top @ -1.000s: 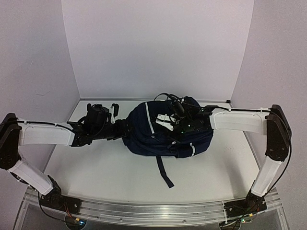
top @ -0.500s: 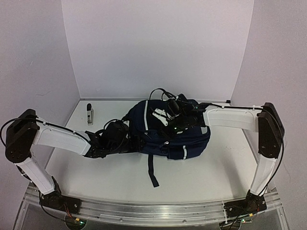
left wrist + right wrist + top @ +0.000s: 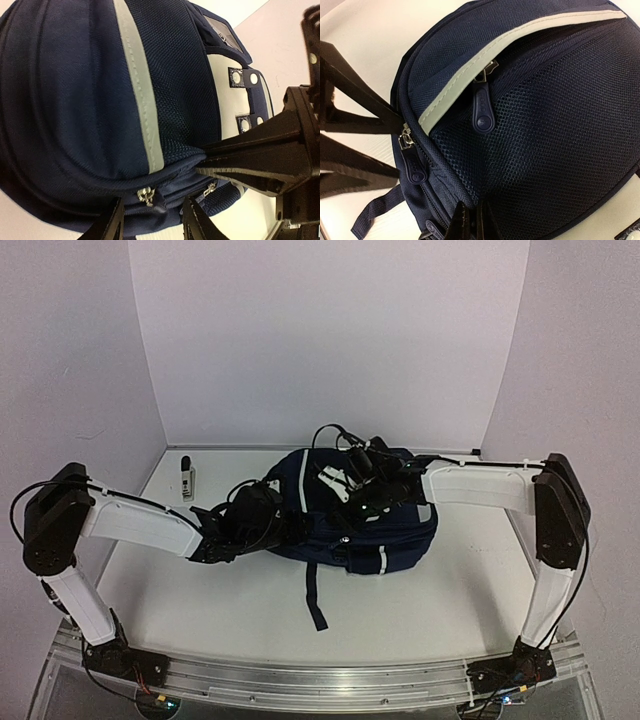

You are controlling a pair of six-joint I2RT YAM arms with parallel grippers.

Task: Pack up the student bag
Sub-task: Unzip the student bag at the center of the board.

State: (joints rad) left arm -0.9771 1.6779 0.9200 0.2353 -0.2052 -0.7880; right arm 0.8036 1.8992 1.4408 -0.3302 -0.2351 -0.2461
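Note:
The student bag (image 3: 350,518), navy with grey stripes, lies on the table's middle, its strap (image 3: 312,592) trailing toward the near edge. My left gripper (image 3: 285,530) is at the bag's left side. In the left wrist view it (image 3: 152,225) is open, with a metal zip slider (image 3: 146,196) of the bag (image 3: 75,100) between its fingers and not gripped. My right gripper (image 3: 345,490) rests on top of the bag. In the right wrist view it (image 3: 472,225) is shut, pinching the bag's fabric (image 3: 545,125) beside a zip seam. Two dark zip pulls (image 3: 482,112) hang nearby.
A small white-and-dark stick-shaped object (image 3: 186,478) lies at the back left of the table (image 3: 200,600). Grey walls close in the left, back and right. The left gripper's dark fingers (image 3: 350,145) show at the left of the right wrist view.
My left arm swung from the back left down to the bag's left side, uncovering the small object. The bag and its strap shifted left.

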